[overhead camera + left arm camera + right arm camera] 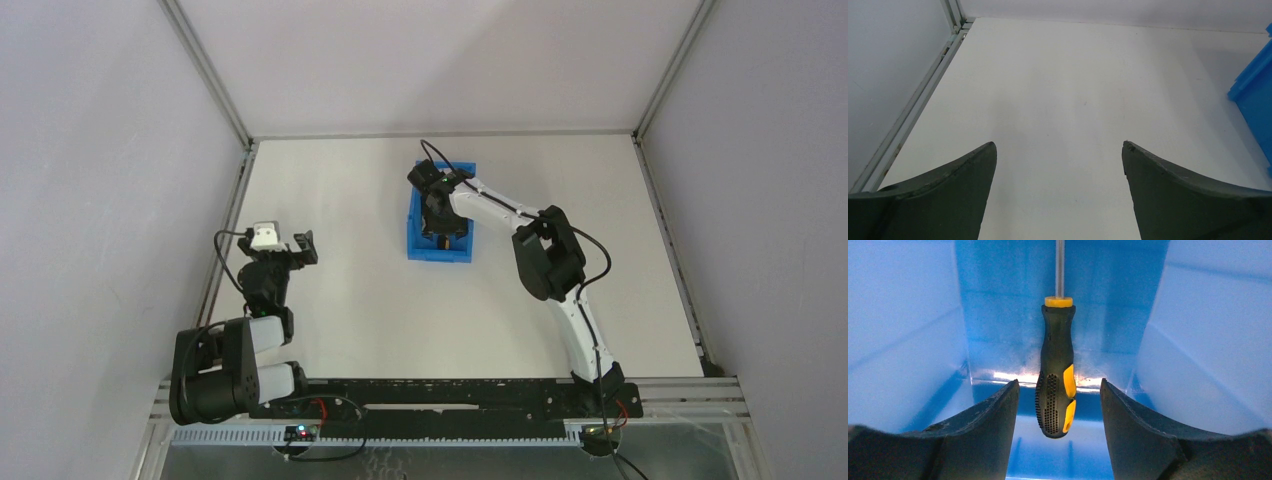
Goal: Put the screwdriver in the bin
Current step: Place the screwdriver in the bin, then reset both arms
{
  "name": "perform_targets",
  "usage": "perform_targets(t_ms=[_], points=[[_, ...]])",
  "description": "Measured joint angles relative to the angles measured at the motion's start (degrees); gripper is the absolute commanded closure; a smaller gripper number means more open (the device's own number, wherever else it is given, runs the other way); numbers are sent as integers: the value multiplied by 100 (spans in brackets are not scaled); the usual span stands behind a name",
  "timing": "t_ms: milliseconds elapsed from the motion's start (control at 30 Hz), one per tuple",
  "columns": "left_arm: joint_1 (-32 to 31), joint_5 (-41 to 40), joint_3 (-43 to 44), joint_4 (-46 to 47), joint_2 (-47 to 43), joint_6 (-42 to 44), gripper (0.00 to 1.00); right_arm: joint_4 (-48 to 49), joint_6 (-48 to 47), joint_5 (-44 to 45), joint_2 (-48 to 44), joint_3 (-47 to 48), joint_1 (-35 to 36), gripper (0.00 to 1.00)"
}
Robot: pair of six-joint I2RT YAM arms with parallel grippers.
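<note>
The blue bin (415, 235) stands at the table's middle, far side. My right gripper (441, 222) reaches down into it. In the right wrist view the screwdriver (1055, 370), black handle with yellow-orange patches and a thin shaft, sits between my open right gripper (1059, 386) fingers with a gap on both sides, blue bin walls (908, 335) all round. A sliver of its orange handle (441, 240) shows in the top view. My left gripper (303, 247) is open over bare table at the left, seen also in its own wrist view (1059, 145), with the bin's corner (1255, 95) at the right edge.
Metal frame rails (225, 235) run along the table's left and right sides, with grey walls beyond. A black rail (440, 395) at the near edge carries both arm bases.
</note>
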Motion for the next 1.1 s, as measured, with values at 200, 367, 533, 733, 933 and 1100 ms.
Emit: perform_targets(t_ms=[200,367,533,733,933,1100], points=[[0,0,0,2,-2,-2,0,-13,-7,66,-2,4,0,20],[0,0,0,2,0,0,0,-144,-31,144,-4,142,0,12],[0,0,0,0,-2,0,0,-289,-70,264,-72,479,-2,12],[0,0,0,0,-2,0,0,-505,-114,376,-256,992,-2,11],[0,-2,0,0,-2,-2,0,-691,-201,527,-503,1394,-37,11],[0,0,0,0,-2,-2,0,-710,-400,691,-835,1561,-111,10]])
